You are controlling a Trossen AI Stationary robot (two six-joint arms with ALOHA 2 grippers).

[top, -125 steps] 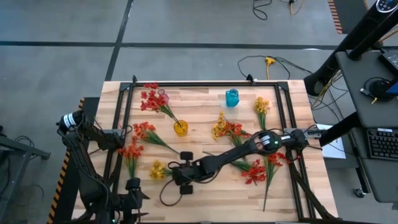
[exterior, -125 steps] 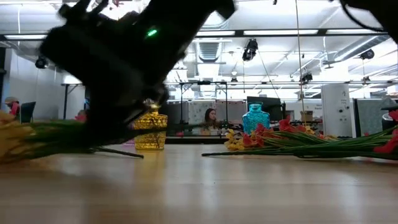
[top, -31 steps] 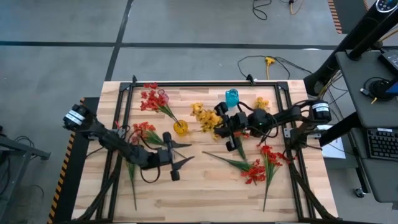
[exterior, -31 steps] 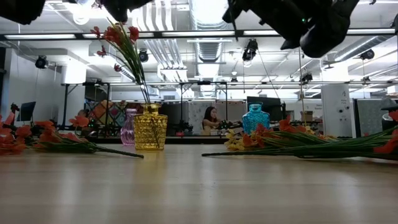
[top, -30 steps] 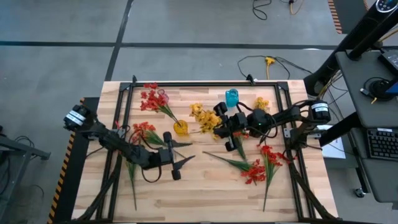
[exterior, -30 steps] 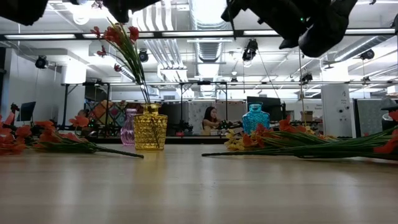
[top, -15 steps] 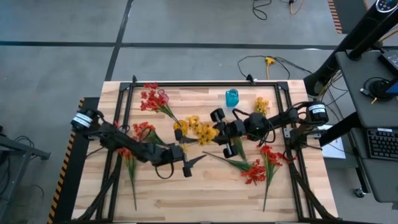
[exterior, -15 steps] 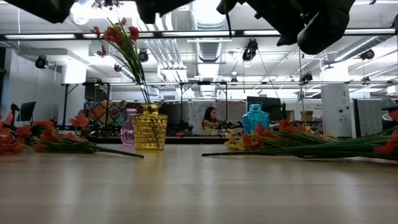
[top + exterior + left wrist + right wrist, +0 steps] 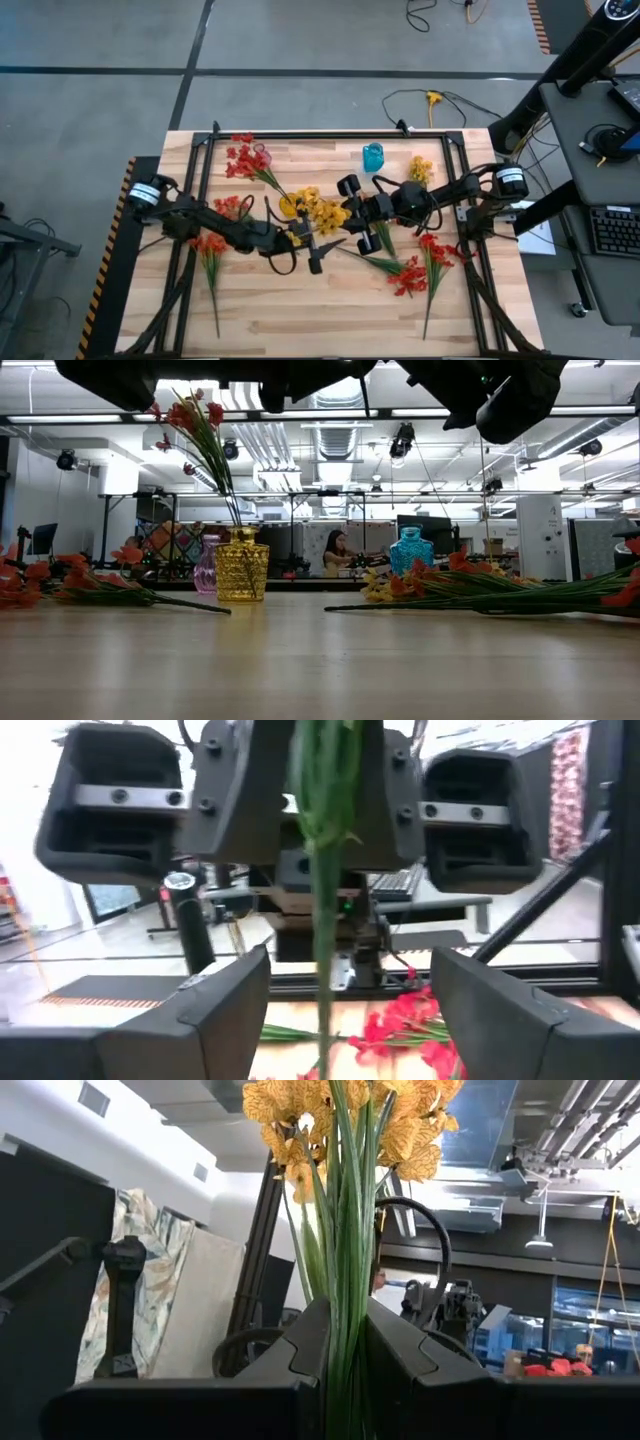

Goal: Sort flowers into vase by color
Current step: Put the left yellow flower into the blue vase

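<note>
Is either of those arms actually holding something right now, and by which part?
Yes. The right gripper holds a yellow flower sprig by its green stems, pinched between its fingers. The left gripper is open around the hanging stem, not gripping.

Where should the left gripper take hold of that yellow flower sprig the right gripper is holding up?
Probably on the bare green stem of the yellow flower sprig, just beyond where the right gripper is shut on it, below the blossoms. The left gripper already faces it with fingers open on either side of the stem, so closing there should spare the blossoms.
</note>
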